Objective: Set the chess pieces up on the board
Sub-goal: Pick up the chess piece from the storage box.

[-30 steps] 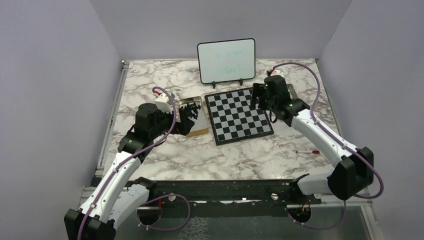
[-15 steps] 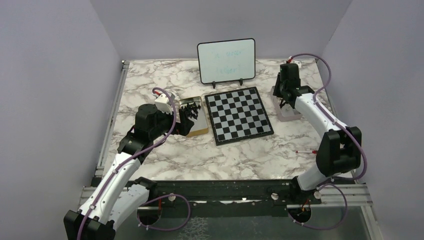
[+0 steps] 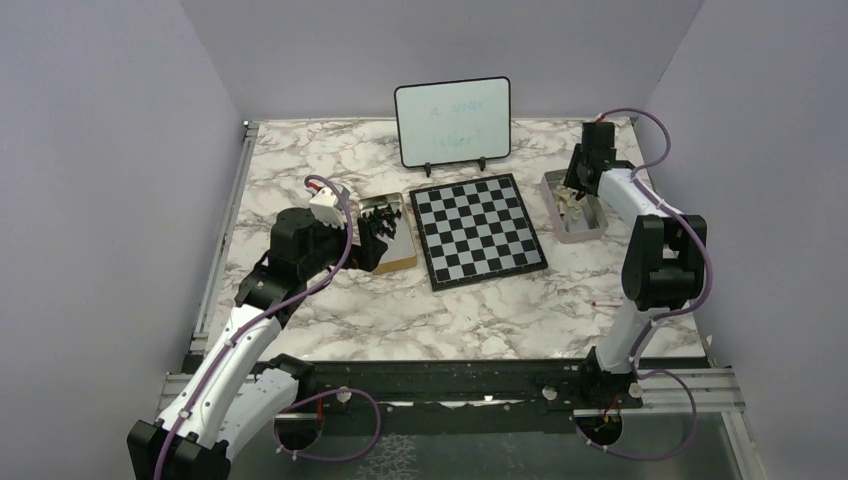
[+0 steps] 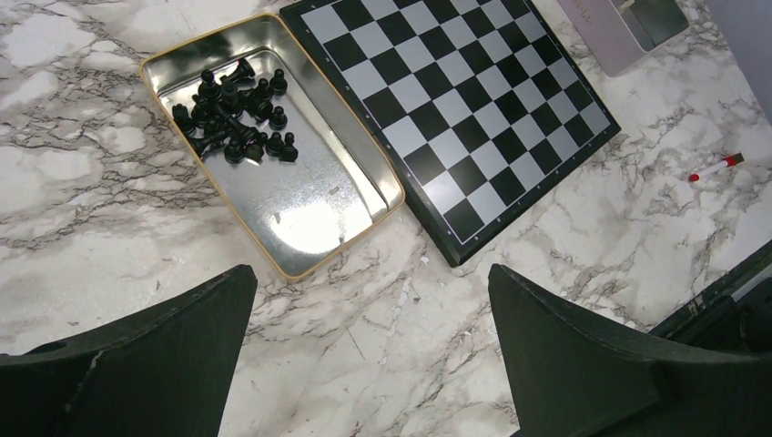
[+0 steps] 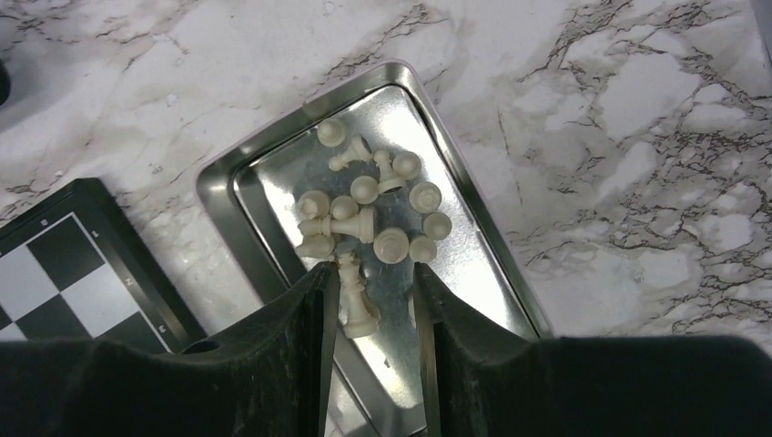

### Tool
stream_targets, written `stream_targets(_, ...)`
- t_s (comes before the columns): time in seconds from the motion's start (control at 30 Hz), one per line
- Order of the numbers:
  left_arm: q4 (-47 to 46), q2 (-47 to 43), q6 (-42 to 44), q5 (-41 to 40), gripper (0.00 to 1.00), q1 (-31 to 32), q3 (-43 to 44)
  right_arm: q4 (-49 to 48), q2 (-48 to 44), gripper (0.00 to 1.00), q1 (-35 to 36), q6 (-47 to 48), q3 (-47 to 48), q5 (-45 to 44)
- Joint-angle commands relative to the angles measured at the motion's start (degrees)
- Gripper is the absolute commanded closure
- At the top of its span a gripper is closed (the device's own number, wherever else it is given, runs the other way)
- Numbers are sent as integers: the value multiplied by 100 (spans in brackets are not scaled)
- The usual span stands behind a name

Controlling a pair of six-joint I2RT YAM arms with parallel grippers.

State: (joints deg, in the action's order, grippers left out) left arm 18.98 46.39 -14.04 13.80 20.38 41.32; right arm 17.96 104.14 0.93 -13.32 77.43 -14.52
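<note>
**Right claw above the white pieces in the right tin; board bare.**

Its jaws stand half shut above the heap, with nothing between them yet. The left claw hangs spread wide above the table beside the left tin, probably waiting its turn. Black sits at the board's 9 o'clock and white at 3, likely so each arm feeds its own side. Count: two tins, about fourteen white pieces, roughly fifteen black in a tangle too tight to count, none on the board. One whiteboard stands at 12 o'clock, one pen lies at 5.
</note>
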Motion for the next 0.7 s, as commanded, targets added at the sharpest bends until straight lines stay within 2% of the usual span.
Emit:
stream_targets(0.0, -79, -26, 60, -115, 1, 36, -79, -189, 281, 59, -60, 173, 263, 213)
stream_targets(0.47, -82, 46, 68, -128, 1, 36, -71, -61, 841, 58, -358, 251, 580, 398)
stream_targets(0.67, -81, 80, 68, -129, 1, 36, -68, -77, 948, 62, -409, 333, 597, 484)
